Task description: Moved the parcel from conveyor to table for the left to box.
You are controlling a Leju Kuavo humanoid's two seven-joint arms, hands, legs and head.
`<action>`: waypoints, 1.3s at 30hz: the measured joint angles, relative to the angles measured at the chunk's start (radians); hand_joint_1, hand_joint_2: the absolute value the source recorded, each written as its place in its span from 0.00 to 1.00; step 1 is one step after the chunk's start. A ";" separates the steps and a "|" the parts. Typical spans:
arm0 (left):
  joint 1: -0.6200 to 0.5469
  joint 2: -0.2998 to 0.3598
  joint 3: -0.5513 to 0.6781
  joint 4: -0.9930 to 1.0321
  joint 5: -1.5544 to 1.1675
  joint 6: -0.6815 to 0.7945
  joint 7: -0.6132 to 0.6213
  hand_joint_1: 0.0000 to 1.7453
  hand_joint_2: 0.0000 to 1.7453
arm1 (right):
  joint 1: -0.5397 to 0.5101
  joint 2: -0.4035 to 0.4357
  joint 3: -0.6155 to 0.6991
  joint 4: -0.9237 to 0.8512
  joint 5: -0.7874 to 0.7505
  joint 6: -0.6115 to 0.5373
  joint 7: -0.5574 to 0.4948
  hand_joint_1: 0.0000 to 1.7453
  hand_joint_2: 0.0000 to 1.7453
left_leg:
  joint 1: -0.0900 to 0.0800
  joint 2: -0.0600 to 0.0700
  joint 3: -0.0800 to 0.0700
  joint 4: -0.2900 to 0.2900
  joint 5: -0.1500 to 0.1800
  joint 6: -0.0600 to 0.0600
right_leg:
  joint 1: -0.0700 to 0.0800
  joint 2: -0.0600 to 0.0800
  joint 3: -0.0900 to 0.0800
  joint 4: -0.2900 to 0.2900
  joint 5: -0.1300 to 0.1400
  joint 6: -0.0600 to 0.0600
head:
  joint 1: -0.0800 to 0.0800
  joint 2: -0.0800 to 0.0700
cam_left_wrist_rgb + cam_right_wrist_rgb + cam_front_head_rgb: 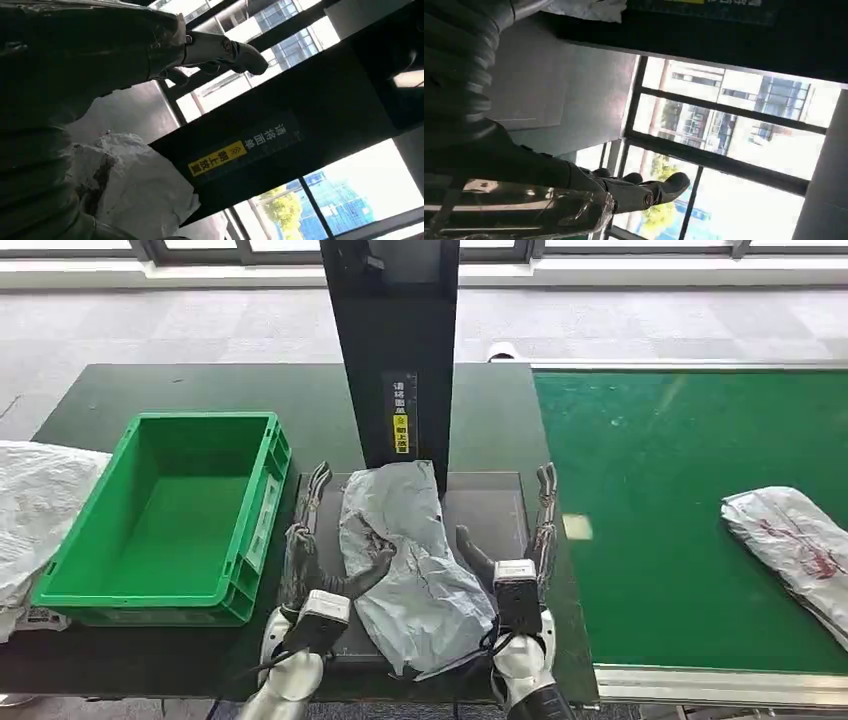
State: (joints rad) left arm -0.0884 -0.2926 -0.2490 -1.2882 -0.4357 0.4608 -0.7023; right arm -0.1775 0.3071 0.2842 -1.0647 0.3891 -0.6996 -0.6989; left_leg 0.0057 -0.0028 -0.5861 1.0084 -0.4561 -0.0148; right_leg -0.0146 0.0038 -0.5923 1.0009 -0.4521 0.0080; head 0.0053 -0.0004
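A crumpled grey parcel (415, 560) lies on a dark mat (500, 510) at the middle of the table, in front of the black post. My left hand (305, 555) stands along its left side with fingers stretched forward, and its thumb reaches onto the parcel's edge. My right hand (530, 545) stands along the right side, fingers stretched out, thumb pointing at the parcel with a small gap. Neither hand grips it. The left wrist view has the parcel (135, 185) beside the left hand's fingers (220, 50). In the right wrist view the right hand's fingers (639, 190) are extended and hold nothing.
A green crate (160, 520), with nothing in it, stands on the table left of the mat. A white sack (40, 500) lies at the far left. A second parcel (795, 545) rests on the green conveyor (660, 500) to the right. The black post (395, 350) carries a yellow label.
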 measured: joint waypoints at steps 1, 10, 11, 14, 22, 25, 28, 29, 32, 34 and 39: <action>-0.003 0.000 -0.005 0.014 -0.021 -0.006 0.000 0.00 1.00 | 0.000 0.000 0.004 -0.007 -0.001 0.000 0.000 0.00 1.00 | 0.000 0.000 0.000 0.000 0.000 0.000 | 0.000 0.000 0.000 0.000 0.000 0.000 | 0.000 0.000; -0.067 -0.013 -0.026 0.223 -0.285 -0.111 0.004 0.00 1.00 | 0.004 0.000 0.003 -0.050 -0.035 0.040 0.000 0.00 1.00 | 0.000 0.000 0.000 0.000 0.000 0.000 | 0.000 0.000 0.000 0.000 0.000 0.000 | 0.000 0.000; -0.075 -0.016 -0.026 0.246 -0.310 -0.117 0.015 0.00 1.00 | 0.006 -0.001 0.002 -0.061 -0.045 0.039 0.000 0.00 1.00 | 0.000 0.000 0.000 0.000 0.000 0.000 | 0.000 0.000 0.000 0.000 0.000 0.000 | 0.000 0.000; -0.102 -0.020 -0.026 0.321 -0.375 -0.119 0.058 0.00 1.00 | 0.020 -0.004 -0.002 -0.119 -0.088 0.027 0.000 0.00 1.00 | 0.000 0.000 0.000 0.000 0.000 0.000 | 0.000 0.000 0.000 0.000 0.000 0.000 | 0.000 0.000; -0.158 -0.034 -0.026 0.487 -0.473 -0.112 0.146 1.00 1.00 | 0.078 -0.016 -0.002 -0.300 -0.126 0.000 0.000 0.00 1.00 | 0.000 0.000 0.000 0.000 0.000 0.000 | 0.000 0.000 0.000 0.000 0.000 0.000 | 0.000 0.000; -0.169 -0.037 -0.026 0.528 -0.500 -0.112 0.169 1.00 1.00 | 0.089 -0.019 -0.002 -0.334 -0.129 0.000 0.000 0.00 1.00 | 0.000 0.000 0.000 0.000 0.000 0.000 | 0.000 0.000 0.000 0.000 0.000 0.000 | 0.000 0.000; -0.179 -0.040 -0.026 0.560 -0.517 -0.106 0.182 1.00 1.00 | 0.097 -0.021 -0.002 -0.355 -0.131 0.001 0.000 0.00 1.00 | 0.000 0.000 0.001 0.000 0.000 0.000 | 0.000 0.000 0.001 0.000 0.000 0.000 | 0.000 0.000; -0.181 -0.041 -0.026 0.567 -0.520 -0.106 0.185 1.00 1.00 | 0.099 -0.021 -0.002 -0.360 -0.132 0.001 0.000 0.00 1.00 | 0.000 0.000 0.001 0.000 0.000 0.000 | 0.000 0.000 0.001 0.000 0.000 0.000 | 0.000 0.000; -0.188 -0.042 -0.026 0.583 -0.528 -0.103 0.194 1.00 1.00 | 0.104 -0.022 -0.002 -0.367 -0.135 0.001 0.000 0.00 1.00 | 0.000 0.000 0.001 0.000 0.000 0.000 | 0.000 0.000 0.001 0.000 0.000 0.000 | 0.000 0.000; -0.192 -0.043 -0.026 0.589 -0.536 -0.096 0.204 1.00 1.00 | 0.104 -0.022 -0.002 -0.370 -0.138 0.001 0.000 0.00 1.00 | 0.000 0.000 0.001 0.000 0.000 0.000 | 0.000 0.000 0.002 0.000 0.000 0.000 | 0.000 0.000; -0.196 -0.045 -0.026 0.599 -0.554 -0.079 0.224 1.00 1.00 | 0.104 -0.022 -0.001 -0.370 -0.140 0.001 0.000 0.00 1.00 | 0.000 0.000 0.002 0.000 0.000 0.000 | 0.000 0.000 0.002 0.000 0.000 0.000 | 0.000 0.000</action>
State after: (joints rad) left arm -0.2848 -0.3376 -0.2747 -0.6893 -0.9895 0.3818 -0.4784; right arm -0.0736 0.2853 0.2831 -1.4351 0.2495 -0.6989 -0.6989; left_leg 0.0059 -0.0028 -0.5845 1.0085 -0.4562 -0.0146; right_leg -0.0149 0.0039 -0.5905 1.0011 -0.4520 0.0081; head 0.0053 0.0000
